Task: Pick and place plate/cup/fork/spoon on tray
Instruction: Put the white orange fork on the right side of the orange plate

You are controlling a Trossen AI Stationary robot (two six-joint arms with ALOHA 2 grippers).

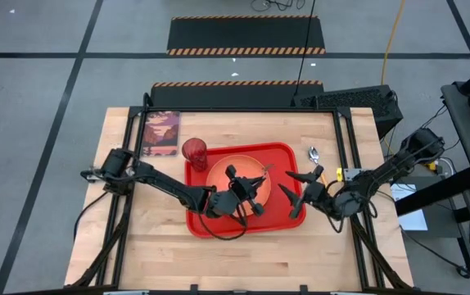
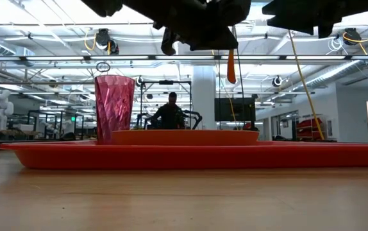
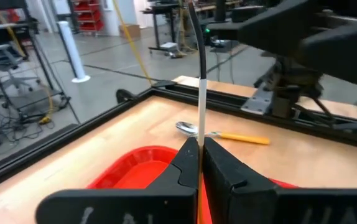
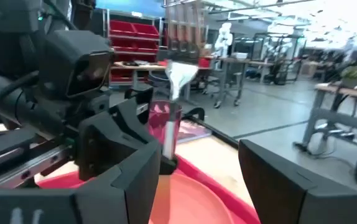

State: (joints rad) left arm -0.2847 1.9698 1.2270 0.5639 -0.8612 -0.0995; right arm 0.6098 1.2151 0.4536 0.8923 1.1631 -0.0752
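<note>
The red tray (image 1: 288, 215) lies mid-table with the orange plate (image 1: 223, 174) on it and the dark red cup (image 1: 195, 152) upright at its far left corner. My left gripper (image 1: 250, 190) is above the plate, shut on the fork (image 1: 264, 171). The spoon (image 1: 315, 157) lies on the bare table, right of the tray; it also shows in the left wrist view (image 3: 219, 132). My right gripper (image 1: 294, 185) is open and empty over the tray's right edge, facing the left gripper and the fork's tines (image 4: 178, 76). My left gripper pinches the fork between its two fingers, about where the orange handle meets the metal stem (image 3: 199, 144). The stem runs on past the fingertips, seen edge-on. The fork is lifted clear of the plate, tilted, and its orange handle end (image 2: 231, 67) hangs below the gripper.
A picture card (image 1: 160, 133) lies at the table's far left. Black frame rails (image 1: 348, 147) run along the table's sides. A person (image 2: 171, 112) shows far off in the room behind the table.
</note>
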